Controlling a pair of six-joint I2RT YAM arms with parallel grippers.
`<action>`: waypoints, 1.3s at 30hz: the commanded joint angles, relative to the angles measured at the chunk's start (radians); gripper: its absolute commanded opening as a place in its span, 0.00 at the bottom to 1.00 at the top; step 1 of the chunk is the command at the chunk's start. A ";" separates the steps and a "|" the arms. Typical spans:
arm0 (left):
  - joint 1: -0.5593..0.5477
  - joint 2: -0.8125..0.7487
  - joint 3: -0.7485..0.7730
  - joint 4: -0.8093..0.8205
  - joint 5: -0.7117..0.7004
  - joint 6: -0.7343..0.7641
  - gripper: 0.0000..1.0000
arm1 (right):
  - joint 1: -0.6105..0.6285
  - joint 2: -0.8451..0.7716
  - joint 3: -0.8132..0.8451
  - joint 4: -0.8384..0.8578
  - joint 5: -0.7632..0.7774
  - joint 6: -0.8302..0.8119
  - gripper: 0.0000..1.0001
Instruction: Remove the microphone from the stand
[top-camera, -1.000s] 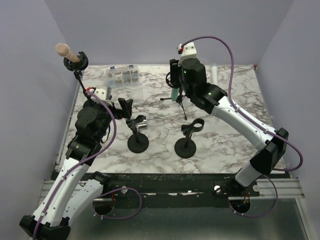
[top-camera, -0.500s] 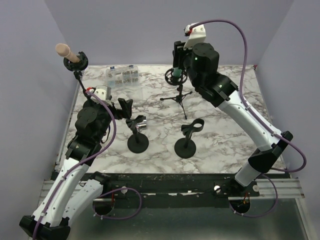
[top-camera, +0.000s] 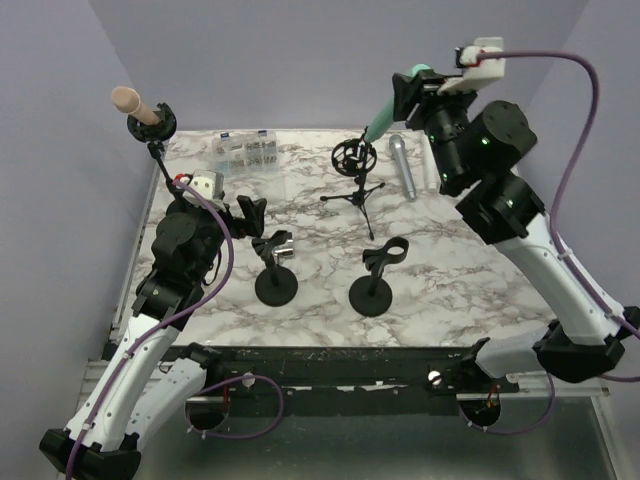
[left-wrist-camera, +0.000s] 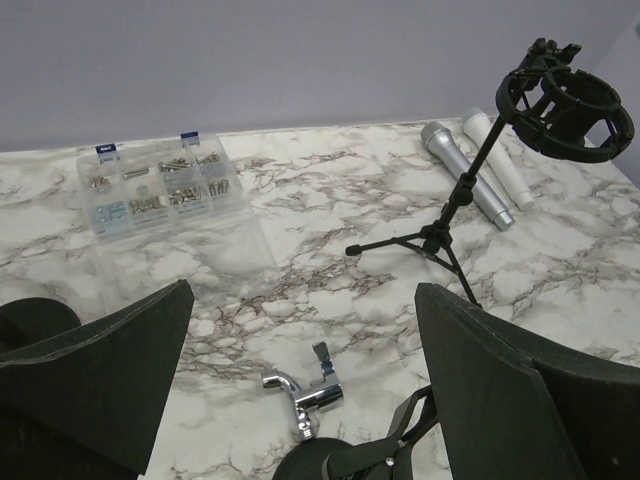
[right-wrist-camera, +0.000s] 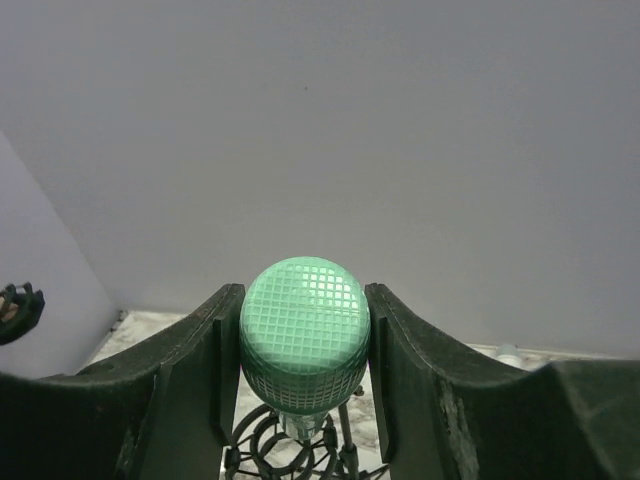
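A green microphone (top-camera: 385, 112) hangs tilted above the back of the table, with my right gripper (top-camera: 411, 88) shut on its mesh head (right-wrist-camera: 305, 335). Its lower end points down at the black ring mount (top-camera: 353, 155) of the small tripod stand (top-camera: 360, 197), just above and to the right of it. In the right wrist view the ring mount (right-wrist-camera: 262, 450) shows directly under the head. My left gripper (top-camera: 255, 215) is held open and empty at the left, above the table; in its view the stand (left-wrist-camera: 470, 180) is empty.
A pink microphone (top-camera: 128, 99) sits in a tall stand at back left. A silver microphone (top-camera: 403, 165) and a white one (left-wrist-camera: 495, 155) lie at the back right. A clear screw box (top-camera: 243, 150) is at the back. Two round-base stands (top-camera: 275, 285) (top-camera: 372, 295) stand in front.
My right arm has risen and swung to the right, drawing the green microphone up out of the ring mount. The silver microphone behind it is now uncovered. The left arm has not moved.
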 joint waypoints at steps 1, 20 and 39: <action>-0.007 0.000 0.024 -0.004 0.021 -0.007 0.96 | -0.005 -0.153 -0.172 0.277 0.030 -0.040 0.13; -0.007 -0.001 0.027 -0.002 0.046 -0.028 0.96 | -0.146 -0.202 -0.817 0.796 0.522 -0.484 0.09; -0.013 -0.013 0.028 -0.002 0.052 -0.033 0.96 | -0.498 0.440 -0.250 -0.065 0.067 0.033 0.01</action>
